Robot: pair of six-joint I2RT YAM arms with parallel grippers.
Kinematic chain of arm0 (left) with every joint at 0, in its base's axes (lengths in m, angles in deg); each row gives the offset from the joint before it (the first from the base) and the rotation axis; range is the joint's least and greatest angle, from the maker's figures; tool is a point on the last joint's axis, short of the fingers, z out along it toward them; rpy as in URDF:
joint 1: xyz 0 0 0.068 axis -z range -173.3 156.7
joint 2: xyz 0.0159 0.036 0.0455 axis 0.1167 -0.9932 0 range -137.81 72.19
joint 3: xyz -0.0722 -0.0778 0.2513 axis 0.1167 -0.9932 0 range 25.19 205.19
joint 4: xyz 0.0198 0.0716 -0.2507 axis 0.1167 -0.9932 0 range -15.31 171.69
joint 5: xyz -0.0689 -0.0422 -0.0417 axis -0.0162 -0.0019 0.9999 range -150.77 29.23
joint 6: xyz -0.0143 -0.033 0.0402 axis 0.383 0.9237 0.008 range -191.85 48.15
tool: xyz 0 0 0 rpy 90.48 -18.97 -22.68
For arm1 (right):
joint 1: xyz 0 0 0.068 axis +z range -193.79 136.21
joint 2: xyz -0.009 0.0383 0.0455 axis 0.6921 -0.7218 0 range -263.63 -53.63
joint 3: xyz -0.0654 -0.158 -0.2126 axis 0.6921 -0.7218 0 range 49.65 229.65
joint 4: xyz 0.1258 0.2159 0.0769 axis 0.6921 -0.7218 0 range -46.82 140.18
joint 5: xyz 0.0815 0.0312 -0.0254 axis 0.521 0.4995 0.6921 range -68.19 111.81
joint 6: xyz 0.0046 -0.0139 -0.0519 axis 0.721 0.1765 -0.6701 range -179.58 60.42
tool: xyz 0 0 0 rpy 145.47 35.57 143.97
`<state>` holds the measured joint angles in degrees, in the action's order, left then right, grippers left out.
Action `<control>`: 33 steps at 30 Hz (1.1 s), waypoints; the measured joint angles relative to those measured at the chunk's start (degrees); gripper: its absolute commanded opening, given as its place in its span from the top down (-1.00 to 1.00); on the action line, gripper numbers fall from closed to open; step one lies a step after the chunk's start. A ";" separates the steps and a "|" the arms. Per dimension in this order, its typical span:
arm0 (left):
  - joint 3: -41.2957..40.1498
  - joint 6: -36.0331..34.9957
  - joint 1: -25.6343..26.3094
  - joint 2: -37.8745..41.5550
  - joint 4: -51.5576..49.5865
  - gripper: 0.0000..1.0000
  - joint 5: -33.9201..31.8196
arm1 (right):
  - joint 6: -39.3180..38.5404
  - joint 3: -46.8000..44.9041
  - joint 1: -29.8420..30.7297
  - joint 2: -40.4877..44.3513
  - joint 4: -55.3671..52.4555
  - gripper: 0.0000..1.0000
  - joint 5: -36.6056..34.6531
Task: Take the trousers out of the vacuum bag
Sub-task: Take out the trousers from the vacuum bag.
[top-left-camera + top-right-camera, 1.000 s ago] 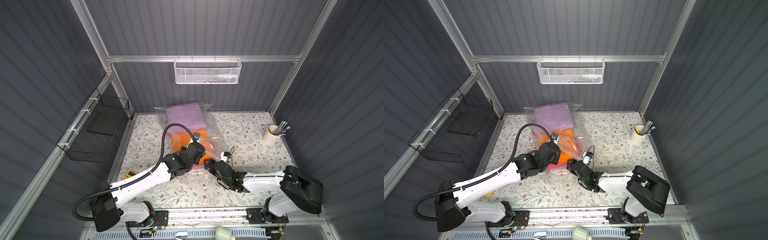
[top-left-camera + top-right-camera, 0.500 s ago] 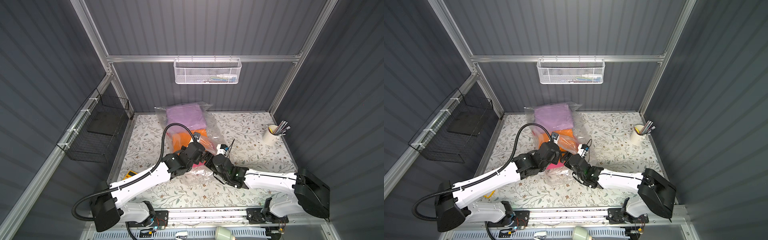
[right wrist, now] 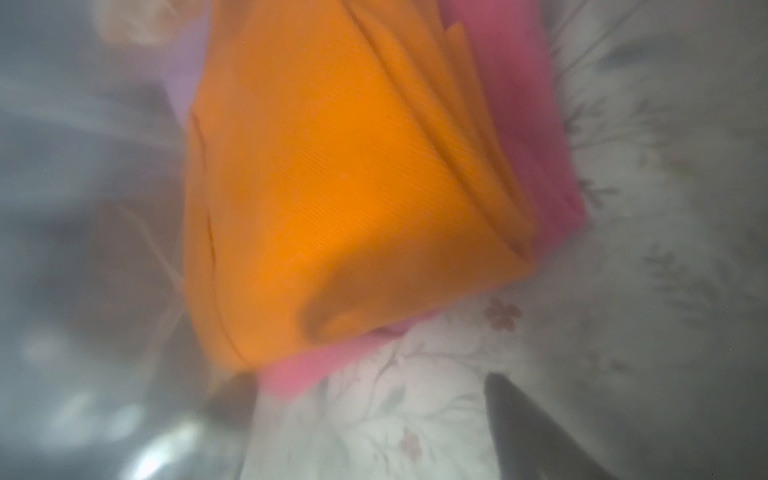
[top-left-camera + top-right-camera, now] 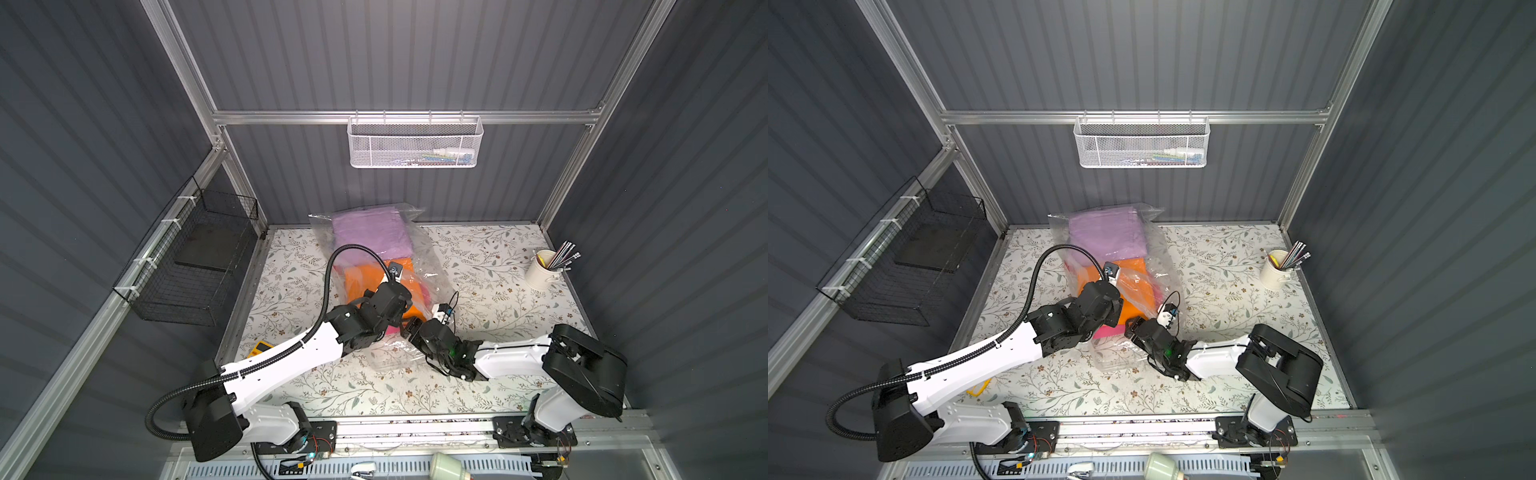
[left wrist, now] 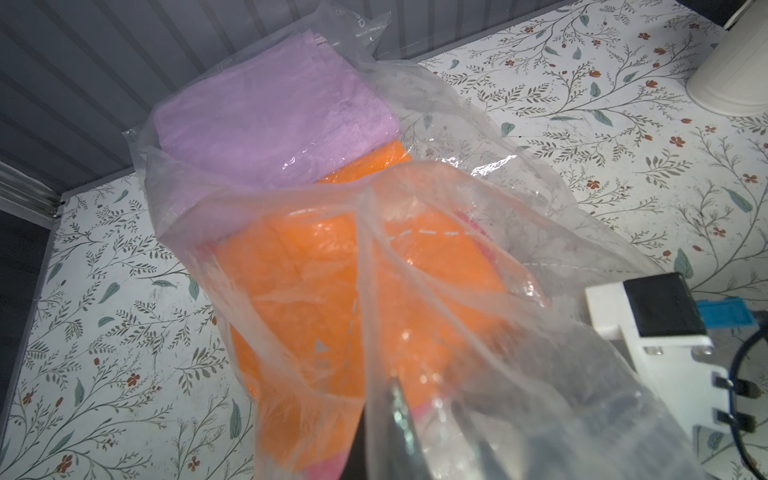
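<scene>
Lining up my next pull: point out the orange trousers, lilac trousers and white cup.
orange trousers [image 3: 332, 187]: right wrist view, middle of folded face.
lilac trousers [image 4: 370, 232]: in a top view, centre of cloth.
white cup [image 4: 540, 278]: in a top view, side wall.

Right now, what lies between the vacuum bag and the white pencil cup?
Only bare floral tabletop. In both top views, the stretch from the vacuum bag across to the pencil cup holds no other object.

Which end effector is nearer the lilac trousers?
Left. Left end effector grips the vacuum bag over the orange trousers adjoining the lilac trousers; right end effector, open, is farther, by the hot pink trousers.
</scene>
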<state>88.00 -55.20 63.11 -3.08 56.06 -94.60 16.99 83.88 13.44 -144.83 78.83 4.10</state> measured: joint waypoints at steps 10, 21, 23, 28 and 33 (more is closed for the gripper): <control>-0.02 0.04 0.00 0.00 -0.04 1.00 -0.22 | -2.54 2.99 -2.58 -0.07 1.64 -0.73 1.07; -4.57 3.06 0.02 0.00 -0.70 0.24 0.04 | -6.21 8.07 -4.09 4.02 0.24 -0.74 1.05; -6.01 3.54 0.02 0.00 -0.68 0.27 -0.02 | -6.86 8.22 -4.20 4.72 0.04 -0.74 1.01; -7.54 4.52 0.00 -1.22 -1.14 0.89 -1.29 | -7.91 8.22 -4.33 6.58 -0.63 -0.74 0.98; -6.34 3.26 0.00 -1.64 -1.27 1.00 -2.43 | -6.97 6.99 -3.61 7.82 -0.87 -0.74 0.94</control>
<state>81.66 -51.95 63.11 -4.72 54.79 -97.02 10.02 90.88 9.83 -137.00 77.95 5.04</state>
